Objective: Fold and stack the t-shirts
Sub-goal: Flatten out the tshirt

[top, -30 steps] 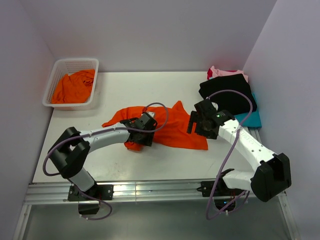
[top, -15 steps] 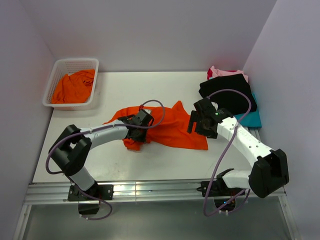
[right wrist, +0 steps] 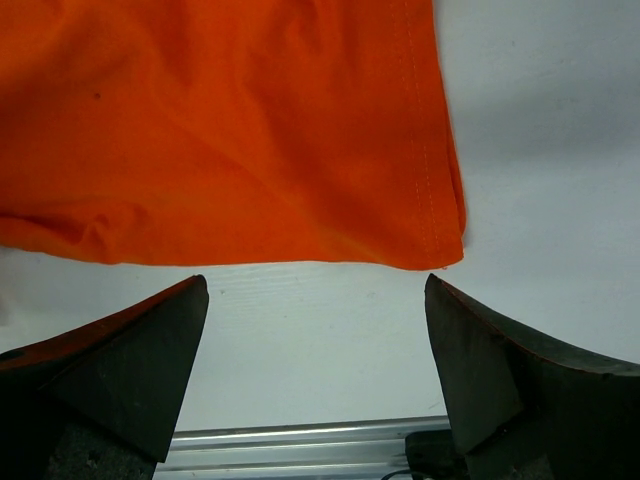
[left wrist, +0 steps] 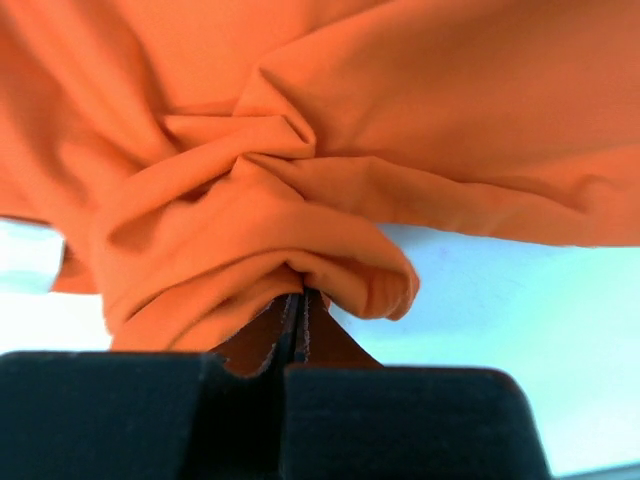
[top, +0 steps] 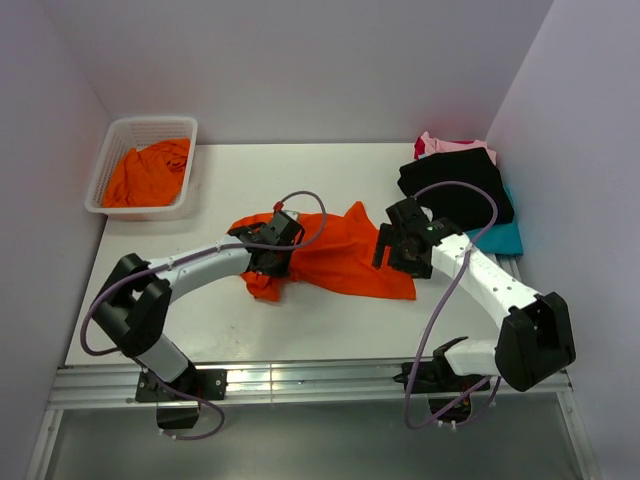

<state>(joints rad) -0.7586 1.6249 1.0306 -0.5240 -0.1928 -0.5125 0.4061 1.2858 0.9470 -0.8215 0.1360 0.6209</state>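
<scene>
Nearest to us, our left end effector (left wrist: 300, 312) is clenched on a bunched fold of the bright orange fabric t-shirt (top: 345, 258). Its two fingers are pressed together with cloth squeezed between them. Around that grip the fabric gathers into deep creases and a rolled lip hangs just above the flat white table (top: 300, 180).

Our right end effector (right wrist: 315, 285) is released, its fingers spread wide. It sits at the shirt's right hem corner with bare table showing between the fingers, and we cannot tell whether it touches the cloth.

The shirt lies across the middle of the table, crumpled on its left part and flatter toward the right.

Farther back, at the right edge, a folded black t-shirt (top: 455, 190) sits on a teal t-shirt (top: 502, 238), with a pink t-shirt (top: 452, 146) showing behind it.

In the far left corner, a white plastic mesh basket (top: 112, 150) holds crumpled orange t-shirts (top: 148, 172).
</scene>
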